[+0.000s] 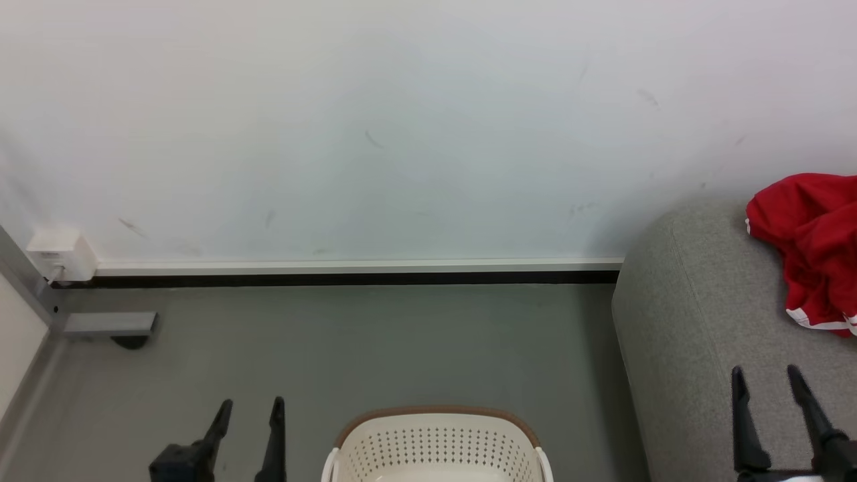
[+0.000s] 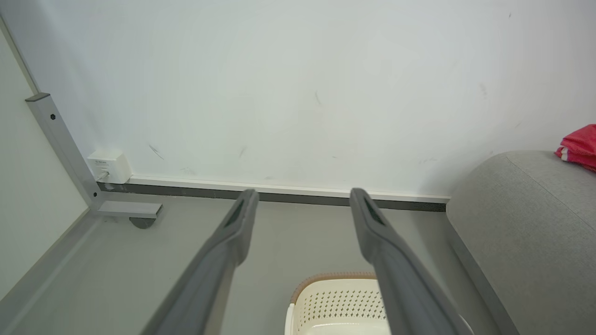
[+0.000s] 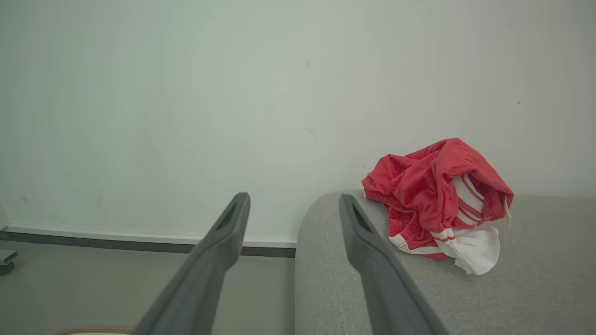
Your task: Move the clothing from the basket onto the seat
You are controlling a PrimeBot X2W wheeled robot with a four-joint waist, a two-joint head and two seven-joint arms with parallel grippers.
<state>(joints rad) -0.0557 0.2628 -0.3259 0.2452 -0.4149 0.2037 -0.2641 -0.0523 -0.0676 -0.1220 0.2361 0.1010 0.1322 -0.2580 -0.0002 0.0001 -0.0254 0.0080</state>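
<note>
Head view, lower left: left gripper (image 1: 252, 402), both long dark fingers wide apart, gripping nothing, poised above the grey floor (image 1: 348, 348) just left of the basket (image 1: 435, 438). Lower right: right gripper (image 1: 764, 369), spread just as wide and likewise empty, poised over the top of the seat (image 1: 689, 314) near its rounded left end.

Crumpled in a heap on top of the seat, toward its back edge against the white wall (image 1: 402, 134) and a little in from the rounded end: the clothing (image 1: 807, 234), bright red with white stripe trim. Seen from the right wrist view, a white piece spilling out at the heap's near side. Well apart from both grippers, touched by neither.

Standing on the floor near the seat's left end, with a strip of bare floor between the two: the basket, cream-white, pierced with rows of small holes, brown along the rim. Far wall and rim in view, the rest cut off by the picture's lower edge; contents not to be told.

Left wrist view: the two fingers parted over the floor, the basket's rim low between them and partly behind the right-hand one.

Along the foot of the wall, a white skirting strip (image 1: 355, 266) above a dark band. At the floor's far left corner, a small white box (image 1: 57, 254) fixed to the wall, and next to it a grey metal frame (image 1: 107, 324) with a flat foot lying on the floor.
</note>
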